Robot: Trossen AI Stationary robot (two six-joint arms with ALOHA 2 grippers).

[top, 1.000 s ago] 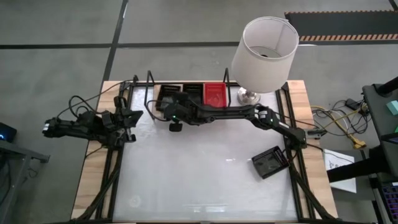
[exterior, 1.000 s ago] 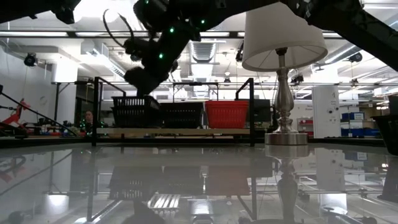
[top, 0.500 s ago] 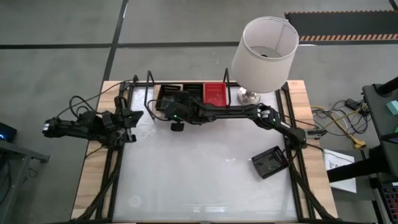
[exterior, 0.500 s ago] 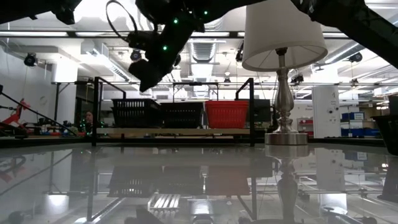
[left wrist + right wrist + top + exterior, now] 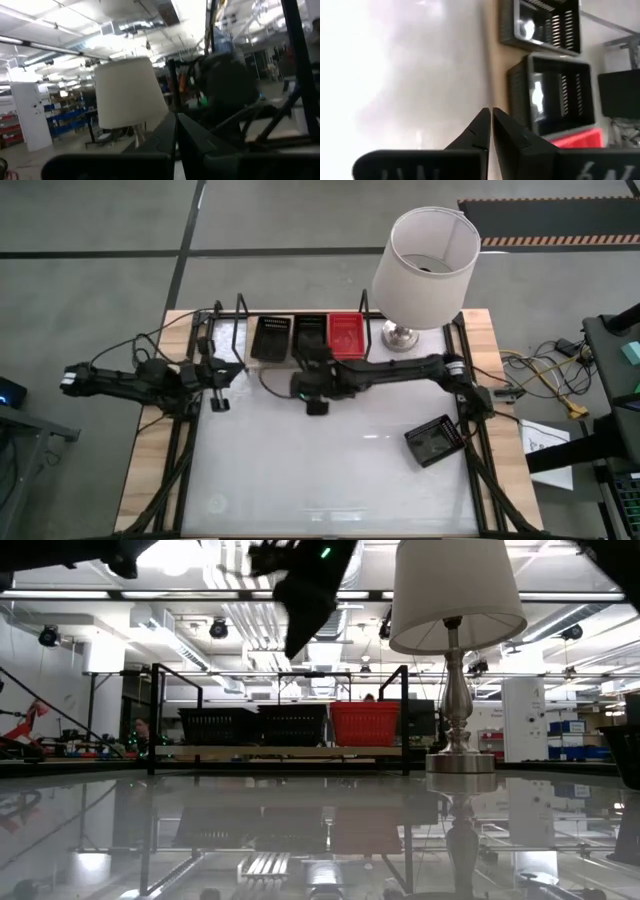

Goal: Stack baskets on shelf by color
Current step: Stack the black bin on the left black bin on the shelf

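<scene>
While overhead reveals a stray basket, low view misses it.

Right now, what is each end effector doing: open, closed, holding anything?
Left end effector: closed, holding nothing.
Right end effector: closed, holding nothing, just in front of the shelf.

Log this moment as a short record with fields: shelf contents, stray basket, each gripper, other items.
shelf: left black basket, middle black basket, red basket in a row
stray black basket: on the table, right side
right gripper: shut, empty, in front of the shelf
left gripper: shut, empty, at the table's left edge
other: lamp right of the shelf
</scene>
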